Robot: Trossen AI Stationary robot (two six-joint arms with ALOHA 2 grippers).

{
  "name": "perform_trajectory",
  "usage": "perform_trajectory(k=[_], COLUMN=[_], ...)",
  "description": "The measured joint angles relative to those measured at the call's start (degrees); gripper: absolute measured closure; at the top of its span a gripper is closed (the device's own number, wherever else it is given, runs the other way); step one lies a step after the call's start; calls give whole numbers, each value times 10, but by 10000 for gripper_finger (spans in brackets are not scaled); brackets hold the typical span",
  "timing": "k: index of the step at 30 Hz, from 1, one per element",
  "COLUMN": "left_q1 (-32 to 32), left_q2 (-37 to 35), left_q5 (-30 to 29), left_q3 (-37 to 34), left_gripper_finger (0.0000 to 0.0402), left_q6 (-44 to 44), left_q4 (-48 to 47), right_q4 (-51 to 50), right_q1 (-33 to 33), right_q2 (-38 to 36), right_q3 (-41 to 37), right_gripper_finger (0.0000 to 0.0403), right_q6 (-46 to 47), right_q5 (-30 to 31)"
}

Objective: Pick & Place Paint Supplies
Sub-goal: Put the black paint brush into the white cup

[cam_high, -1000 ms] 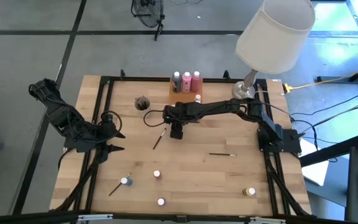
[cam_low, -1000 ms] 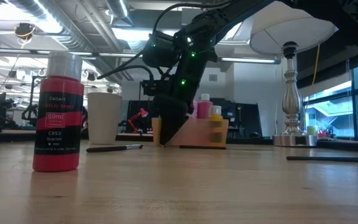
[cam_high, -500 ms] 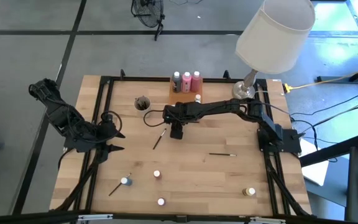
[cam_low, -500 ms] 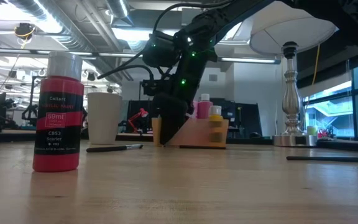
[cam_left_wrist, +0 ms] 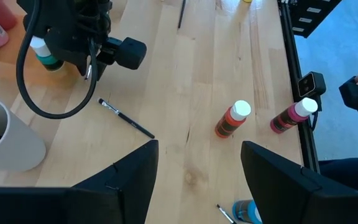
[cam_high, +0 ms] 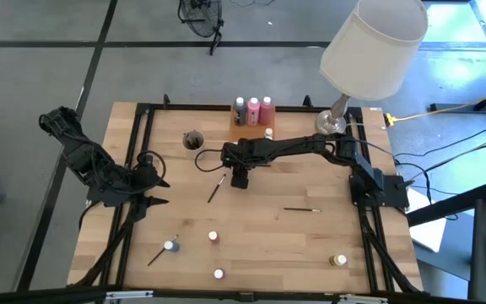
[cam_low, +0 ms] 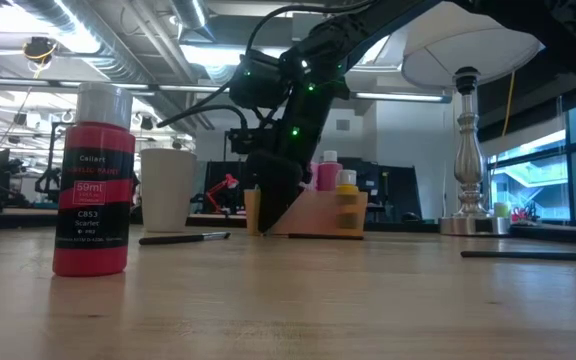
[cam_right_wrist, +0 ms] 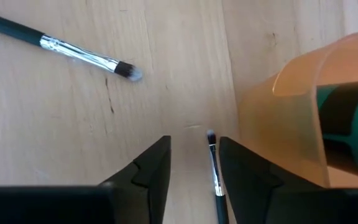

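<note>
right end effector [cam_right_wrist: 194, 163] half-closed around thin dark paintbrush [cam_right_wrist: 214, 174] | brush lies along our fingers, beside orange tray [cam_right_wrist: 291, 124], worktop's far middle | left end effector [cam_left_wrist: 197, 168] released, near left edge

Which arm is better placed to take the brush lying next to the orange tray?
The right. Its claw already straddles that thin paintbrush beside the orange tray; the left claw waits open at the table's left edge.
</note>
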Motion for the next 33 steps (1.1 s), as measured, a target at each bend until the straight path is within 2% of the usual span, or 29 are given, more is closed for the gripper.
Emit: perform_trajectory(k=[5, 7, 33], left_q1=[0, 0, 0], left_q2=[0, 0, -4], left_q5=[0, 0, 7], left_q3=[0, 0, 0], left_gripper_finger=[176, 176, 176], left_q6=[0, 0, -11], left_q4=[0, 0, 0], right_q4=[0, -1, -19], right_q1=[4, 9, 9], right_q2=[0, 1, 9], right_q3=[0, 0, 21], right_gripper_finger=[261, 261, 261], right_q6=[-3, -11, -11], right_q5=[12, 35, 22])
